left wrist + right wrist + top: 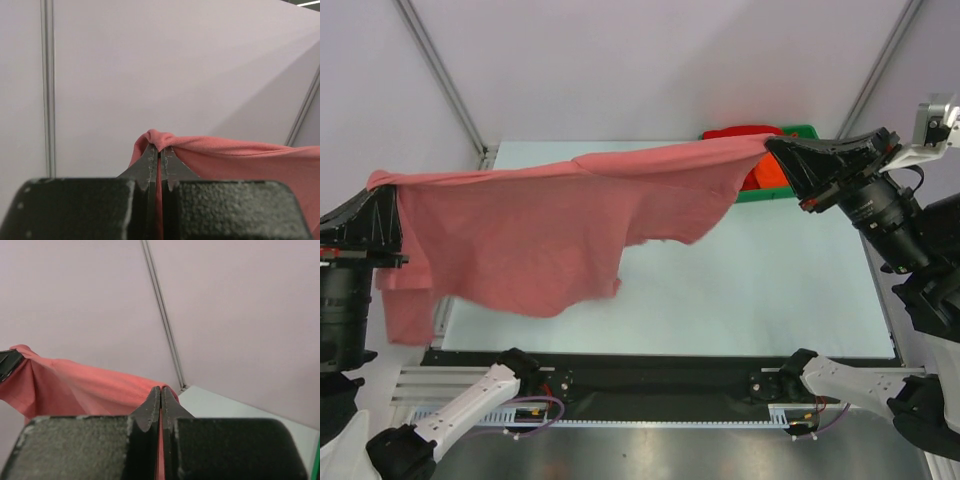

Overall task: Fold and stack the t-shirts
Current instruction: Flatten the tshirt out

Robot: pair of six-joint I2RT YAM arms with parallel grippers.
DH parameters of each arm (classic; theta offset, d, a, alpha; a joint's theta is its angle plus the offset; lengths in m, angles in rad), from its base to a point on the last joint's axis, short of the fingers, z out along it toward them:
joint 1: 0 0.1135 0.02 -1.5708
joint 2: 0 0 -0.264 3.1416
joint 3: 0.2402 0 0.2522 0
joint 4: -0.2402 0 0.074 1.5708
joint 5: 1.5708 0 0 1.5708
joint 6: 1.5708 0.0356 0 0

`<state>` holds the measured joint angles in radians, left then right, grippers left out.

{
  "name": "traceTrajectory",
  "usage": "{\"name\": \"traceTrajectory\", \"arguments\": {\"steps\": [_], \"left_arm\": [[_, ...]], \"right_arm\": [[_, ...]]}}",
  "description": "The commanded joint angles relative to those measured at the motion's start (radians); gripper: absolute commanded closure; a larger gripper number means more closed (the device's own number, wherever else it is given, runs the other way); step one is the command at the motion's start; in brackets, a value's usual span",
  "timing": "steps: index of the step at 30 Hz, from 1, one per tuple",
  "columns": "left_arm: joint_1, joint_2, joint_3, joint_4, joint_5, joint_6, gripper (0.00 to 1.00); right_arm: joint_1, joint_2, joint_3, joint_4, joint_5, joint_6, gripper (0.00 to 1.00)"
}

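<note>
Down below, the pale blue table (770, 290), stretching from the arm bases to the back wall.

Up above it, the big one: salmon t-shirt (540, 230), strung out like washing on a line between the two arms. Top edge pulled nearly straight, running from far left to back right. Body sagging in a broad curtain, deepest on the left, where it spills past the table's left edge. Ragged lower hem, rising toward the right. Hard to judge whether any of it brushes the surface.

Over to the left gripper (382, 188), raised at the left side: jaws pinched tight, a bunched corner of salmon cloth squeezed between the fingertips. Confirmed from the wrist view, with fabric puckering right at the tips.

Across to the right gripper (775, 148), raised near the back right: clamped down just as hard on the opposite end, a thin sliver of salmon showing between the closed fingers.

Behind that gripper, at the back right corner of the table, the green tray (803, 130), partly hidden. Inside it, a bright red t-shirt (735, 133) peeking over the stretched edge. Just below, a patch of orange t-shirt (768, 172), the smallest glimpse of the lot.
</note>
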<state>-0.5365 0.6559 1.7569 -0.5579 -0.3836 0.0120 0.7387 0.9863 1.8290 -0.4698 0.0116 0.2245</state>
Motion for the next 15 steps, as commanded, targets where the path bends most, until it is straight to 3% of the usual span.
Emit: {"name": "traceTrajectory", "arguments": {"steps": [1, 6, 10, 15], "left_arm": [[0.009, 0.025, -0.005, 0.039, -0.034, 0.085, 1.0], [0.007, 0.093, -0.132, 0.059, -0.122, 0.068, 0.99], [0.01, 0.194, -0.345, 0.269, -0.305, 0.12, 1.0], [0.183, 0.41, -0.323, 0.227, -0.233, -0.047, 1.0]], "right_arm": [[-0.009, -0.012, 0.038, 0.088, 0.034, -0.066, 1.0], [-0.009, 0.107, 0.016, 0.178, 0.042, -0.099, 1.0], [-0.028, 0.271, -0.011, 0.293, 0.053, -0.148, 1.0], [-0.154, 0.471, -0.011, 0.46, -0.052, -0.111, 1.0]]}}
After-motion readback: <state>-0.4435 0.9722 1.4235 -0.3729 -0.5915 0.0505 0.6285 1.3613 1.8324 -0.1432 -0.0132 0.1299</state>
